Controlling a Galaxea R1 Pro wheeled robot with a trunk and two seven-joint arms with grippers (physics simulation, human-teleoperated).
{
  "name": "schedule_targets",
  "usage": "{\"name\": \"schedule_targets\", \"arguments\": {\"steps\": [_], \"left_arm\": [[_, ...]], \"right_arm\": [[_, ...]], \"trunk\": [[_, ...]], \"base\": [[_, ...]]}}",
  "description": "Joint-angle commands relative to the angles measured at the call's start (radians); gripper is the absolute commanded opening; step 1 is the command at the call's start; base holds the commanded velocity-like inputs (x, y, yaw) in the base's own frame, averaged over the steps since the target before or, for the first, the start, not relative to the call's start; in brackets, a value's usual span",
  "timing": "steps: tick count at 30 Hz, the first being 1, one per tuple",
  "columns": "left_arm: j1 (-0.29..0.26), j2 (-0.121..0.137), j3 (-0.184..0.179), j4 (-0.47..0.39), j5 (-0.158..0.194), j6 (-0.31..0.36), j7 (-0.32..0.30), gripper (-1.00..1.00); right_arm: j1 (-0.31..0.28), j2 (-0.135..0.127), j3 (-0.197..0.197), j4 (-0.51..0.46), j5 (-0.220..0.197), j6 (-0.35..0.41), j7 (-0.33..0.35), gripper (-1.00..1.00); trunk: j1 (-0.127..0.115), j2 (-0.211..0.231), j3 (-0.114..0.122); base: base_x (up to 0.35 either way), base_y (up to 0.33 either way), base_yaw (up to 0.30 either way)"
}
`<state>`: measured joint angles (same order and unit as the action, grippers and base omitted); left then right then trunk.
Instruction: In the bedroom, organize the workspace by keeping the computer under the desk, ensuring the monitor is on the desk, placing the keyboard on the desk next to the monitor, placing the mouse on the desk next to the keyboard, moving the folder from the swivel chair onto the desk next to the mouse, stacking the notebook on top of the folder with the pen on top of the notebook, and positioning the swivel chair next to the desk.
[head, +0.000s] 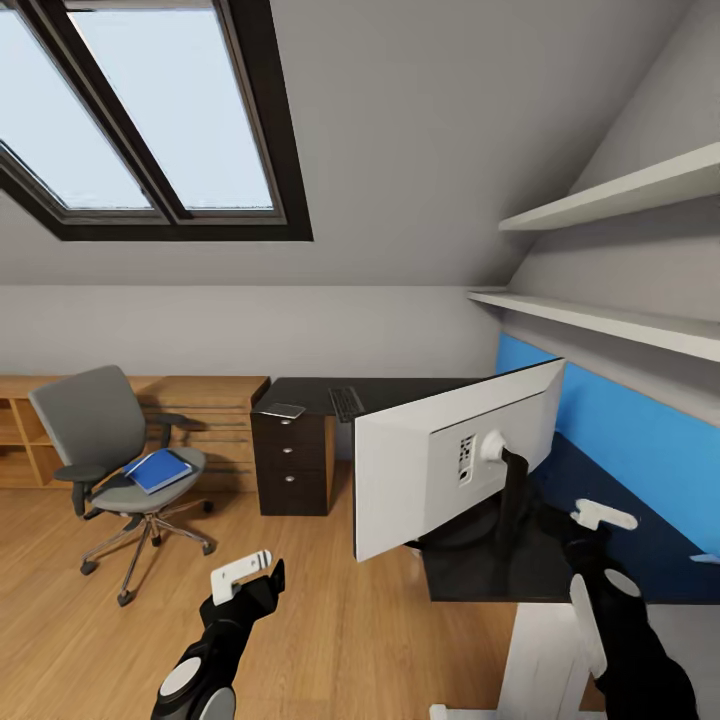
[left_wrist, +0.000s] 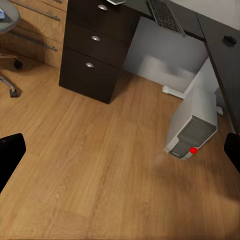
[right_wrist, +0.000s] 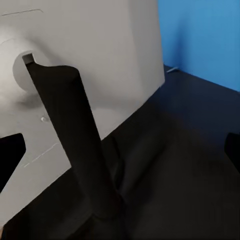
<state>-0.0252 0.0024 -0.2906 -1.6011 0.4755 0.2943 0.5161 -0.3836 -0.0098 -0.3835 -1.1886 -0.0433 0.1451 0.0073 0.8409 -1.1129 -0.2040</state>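
Note:
The monitor (head: 440, 455) stands on the black desk (head: 400, 388) with its white back toward me. My right gripper (head: 600, 520) hangs open just behind its black stand (right_wrist: 75, 140). The keyboard (head: 345, 402) and the light grey notebook (head: 281, 410) lie on the desk's far wing. The blue folder (head: 158, 470) rests on the swivel chair (head: 95, 430) at the left. My left gripper (head: 245, 578) is open and empty over the floor. The white computer (left_wrist: 192, 127) stands under the desk. A small dark lump (left_wrist: 229, 40) on the desk may be the mouse.
A dark three-drawer unit (head: 292, 465) carries the desk's left end, with a wooden dresser (head: 210, 405) behind the chair. A blue wall panel (head: 620, 430) and two shelves (head: 610, 195) run along the right wall. A slim white stick (right_wrist: 172, 70) lies at the panel's foot.

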Motion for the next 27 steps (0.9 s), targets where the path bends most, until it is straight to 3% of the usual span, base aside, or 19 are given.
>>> {"name": "schedule_targets", "arguments": {"steps": [1,3,5,7,14,16,18,19,21,27], "left_arm": [[-0.001,0.000,-0.002,-0.003,0.006,0.004,0.007,1.00],[-0.001,0.000,-0.004,-0.012,0.006,0.005,0.007,1.00],[-0.001,-0.001,-0.006,-0.015,0.006,0.006,0.007,1.00],[-0.001,-0.002,-0.007,-0.017,0.006,0.005,0.007,1.00],[-0.001,-0.002,-0.009,-0.017,0.006,0.006,0.007,1.00],[-0.001,-0.002,-0.011,-0.017,0.006,0.005,0.007,1.00],[-0.001,-0.002,-0.011,-0.017,0.006,0.005,0.007,1.00],[-0.001,-0.002,-0.012,-0.017,0.006,0.005,0.007,1.00],[-0.001,-0.002,-0.013,-0.017,0.006,0.005,0.007,1.00],[-0.001,-0.004,-0.028,-0.017,0.006,0.005,0.007,1.00]], "right_arm": [[-0.001,0.000,0.000,0.016,-0.002,-0.013,0.001,1.00],[0.000,0.000,0.036,0.091,0.015,-0.105,0.003,1.00],[0.000,-0.002,0.106,0.146,0.046,-0.215,-0.001,1.00],[0.000,-0.002,0.135,0.231,0.058,-0.297,-0.003,1.00],[-0.001,-0.004,0.149,0.335,0.065,-0.366,-0.005,1.00],[-0.007,-0.016,0.149,0.390,0.066,-0.372,-0.006,1.00],[-0.067,-0.065,0.149,0.546,0.064,-0.412,-0.007,1.00],[-0.091,-0.075,0.149,0.601,0.064,-0.436,-0.007,1.00],[-0.141,-0.087,0.149,0.709,0.065,-0.480,-0.006,1.00],[-0.210,-0.101,0.149,0.855,0.068,-0.515,-0.006,1.00]], "trunk": [[0.000,-0.001,-0.001],[0.000,-0.001,-0.001],[0.000,-0.001,-0.001],[0.000,-0.001,-0.001],[0.000,-0.001,-0.001],[0.000,-0.001,-0.001],[0.000,-0.001,-0.001],[0.000,-0.001,-0.001],[0.000,-0.001,-0.001],[0.000,-0.001,-0.001]], "base": [[0.000,0.000,0.000],[0.000,0.000,0.000],[0.000,0.000,0.000],[0.000,0.000,0.000],[0.000,0.000,0.000],[0.000,0.000,0.000],[0.000,0.000,0.000],[0.000,0.000,0.000],[0.000,0.000,0.000],[0.000,0.000,0.000]]}}
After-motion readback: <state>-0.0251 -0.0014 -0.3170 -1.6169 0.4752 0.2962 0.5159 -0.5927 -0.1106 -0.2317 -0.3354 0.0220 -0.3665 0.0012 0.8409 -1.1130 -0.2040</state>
